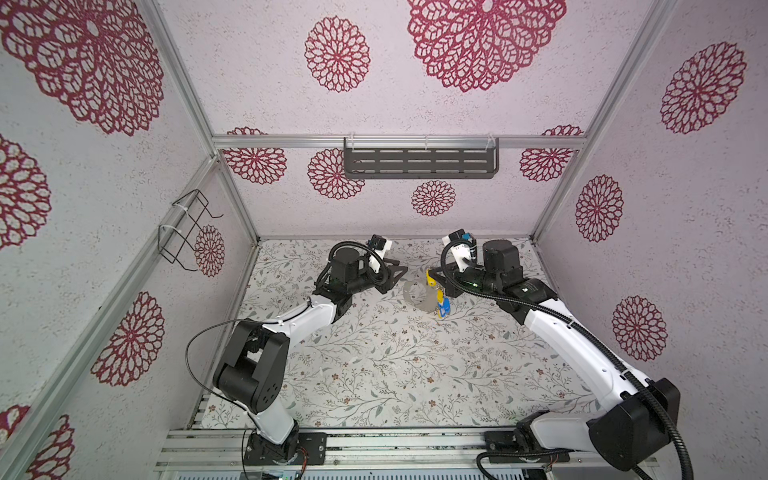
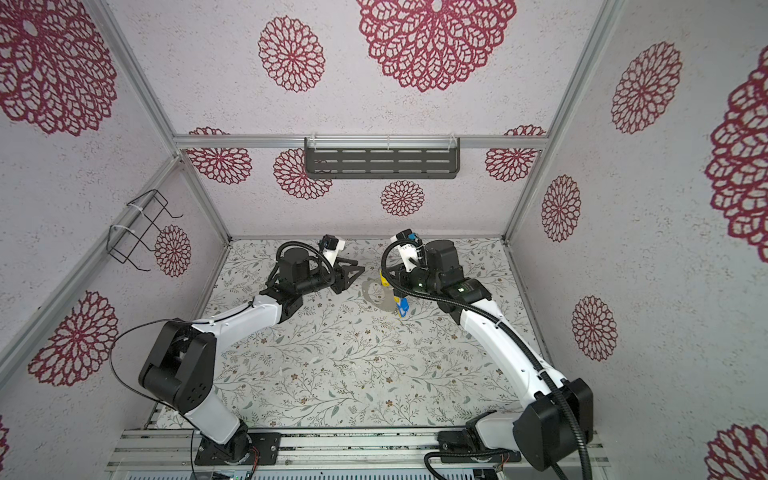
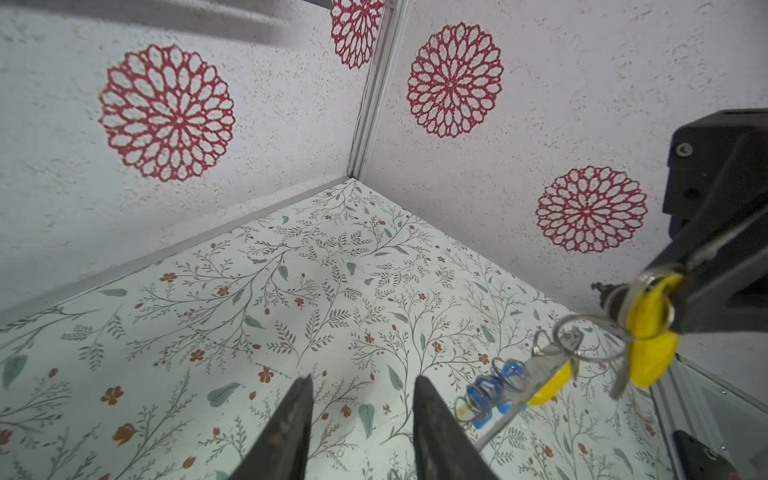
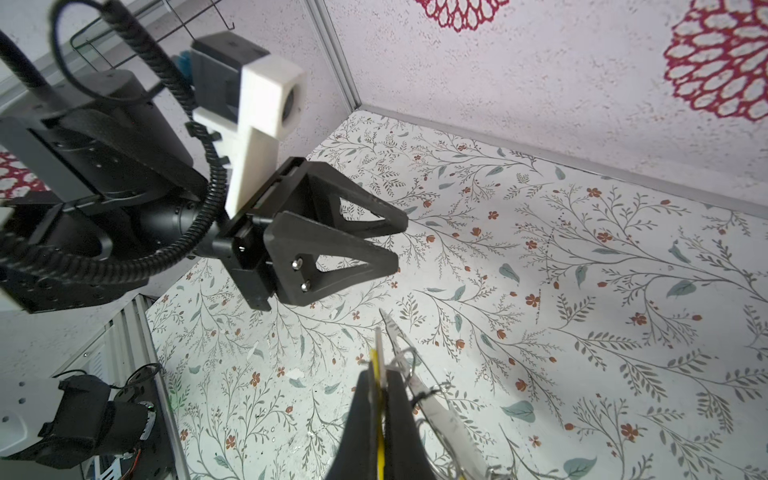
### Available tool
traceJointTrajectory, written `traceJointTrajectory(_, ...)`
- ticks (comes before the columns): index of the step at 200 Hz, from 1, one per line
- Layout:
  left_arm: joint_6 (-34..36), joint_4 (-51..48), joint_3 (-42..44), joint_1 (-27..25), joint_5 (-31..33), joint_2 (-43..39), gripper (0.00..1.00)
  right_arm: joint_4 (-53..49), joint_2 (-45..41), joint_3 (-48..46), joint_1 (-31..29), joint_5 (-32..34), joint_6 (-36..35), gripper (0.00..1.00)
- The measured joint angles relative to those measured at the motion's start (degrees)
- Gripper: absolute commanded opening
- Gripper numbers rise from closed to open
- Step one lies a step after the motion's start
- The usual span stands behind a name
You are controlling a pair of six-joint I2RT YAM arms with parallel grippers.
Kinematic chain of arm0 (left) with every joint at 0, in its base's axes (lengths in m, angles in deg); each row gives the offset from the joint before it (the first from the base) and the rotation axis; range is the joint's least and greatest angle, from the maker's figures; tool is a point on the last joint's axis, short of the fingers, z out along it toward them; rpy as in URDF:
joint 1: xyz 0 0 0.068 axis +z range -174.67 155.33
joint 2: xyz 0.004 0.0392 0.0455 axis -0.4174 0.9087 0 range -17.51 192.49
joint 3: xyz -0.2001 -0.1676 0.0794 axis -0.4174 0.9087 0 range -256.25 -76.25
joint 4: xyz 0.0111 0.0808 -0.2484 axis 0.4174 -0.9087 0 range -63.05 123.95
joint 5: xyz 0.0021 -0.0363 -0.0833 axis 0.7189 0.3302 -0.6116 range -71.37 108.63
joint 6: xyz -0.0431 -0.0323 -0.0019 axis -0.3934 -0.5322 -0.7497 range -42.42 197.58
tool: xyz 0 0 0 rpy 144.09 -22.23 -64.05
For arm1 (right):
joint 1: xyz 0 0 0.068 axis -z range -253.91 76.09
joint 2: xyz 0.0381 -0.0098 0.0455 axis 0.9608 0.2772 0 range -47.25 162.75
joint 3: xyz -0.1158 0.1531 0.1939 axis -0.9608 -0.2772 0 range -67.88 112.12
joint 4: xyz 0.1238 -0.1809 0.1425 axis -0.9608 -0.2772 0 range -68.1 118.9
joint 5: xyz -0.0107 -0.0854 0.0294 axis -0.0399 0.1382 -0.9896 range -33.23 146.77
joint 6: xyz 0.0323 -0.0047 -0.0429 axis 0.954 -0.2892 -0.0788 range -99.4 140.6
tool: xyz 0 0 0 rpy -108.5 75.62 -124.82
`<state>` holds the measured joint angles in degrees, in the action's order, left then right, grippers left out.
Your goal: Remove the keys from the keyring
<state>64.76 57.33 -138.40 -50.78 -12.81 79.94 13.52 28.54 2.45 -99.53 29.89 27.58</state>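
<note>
My right gripper (image 4: 376,370) is shut on a yellow key (image 4: 375,359), near the back middle of the table in both top views (image 1: 432,277). The grey keyring (image 1: 408,291) hangs tilted below that key, carrying another yellow key (image 1: 439,296) and blue keys (image 1: 444,308). Seen from the left wrist, the keyring (image 3: 540,370) is edge-on, with blue keys (image 3: 486,390) and yellow keys (image 3: 648,328) on small wire loops. My left gripper (image 3: 363,380) is open and empty, just left of the keyring (image 1: 401,270) and apart from it. It also shows open in the right wrist view (image 4: 399,245).
A dark slotted shelf (image 1: 419,162) hangs on the back wall. A black wire rack (image 1: 187,228) is fixed to the left wall. Aluminium rails (image 1: 374,444) run along the front edge. The patterned walls close in the table (image 1: 374,365) at the back and sides.
</note>
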Motion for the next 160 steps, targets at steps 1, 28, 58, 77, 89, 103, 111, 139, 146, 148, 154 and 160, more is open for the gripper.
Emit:
traceJointTrajectory(1,-0.11,0.04,0.00,0.00,-0.07,0.04,0.44,0.00,0.02,0.02,0.00,-0.02,-0.02,0.00)
traceJointTrajectory(28,-2.45,3.06,0.00,-0.37,-2.38,0.17,0.45,-0.81,0.24,0.09,0.07,-0.94,-0.87,0.00)
traceJointTrajectory(58,-4.07,4.07,0.00,-0.63,-4.94,0.17,0.47,-1.44,0.24,0.09,0.52,-1.53,-1.51,0.00)
traceJointTrajectory(77,-5.70,4.74,0.00,-1.01,-6.14,0.17,0.54,-1.40,0.24,0.09,1.03,-1.53,-1.51,0.00)
traceJointTrajectory(89,-6.86,5.62,0.11,-1.53,-6.88,0.17,0.54,-1.36,0.24,0.09,1.36,-1.60,-1.49,0.00)
traceJointTrajectory(103,-8.20,6.91,0.28,-2.51,-7.82,0.17,0.54,-1.29,0.24,0.09,1.62,-1.81,-1.49,0.00)
traceJointTrajectory(111,-8.83,7.43,0.28,-3.04,-8.37,0.17,0.54,-1.27,0.24,0.09,1.70,-1.90,-1.49,0.00)
traceJointTrajectory(139,-10.71,8.87,0.28,-4.28,-10.14,0.17,0.52,-1.27,0.22,0.09,1.92,-1.92,-1.49,0.00)
traceJointTrajectory(146,-11.06,9.14,0.28,-4.44,-10.43,0.20,0.51,-1.27,0.20,0.09,1.97,-1.92,-1.49,0.00)
traceJointTrajectory(148,-11.08,9.20,0.28,-4.52,-10.54,0.20,0.50,-1.27,0.20,0.09,1.99,-1.95,-1.49,0.00)
traceJointTrajectory(154,-11.30,9.40,0.28,-4.66,-10.78,0.22,0.49,-1.27,0.17,0.09,2.03,-1.92,-1.49,0.00)
traceJointTrajectory(160,-11.61,9.70,0.28,-4.72,-11.13,0.33,0.48,-1.27,0.15,0.09,2.05,-1.95,-1.49,0.00)
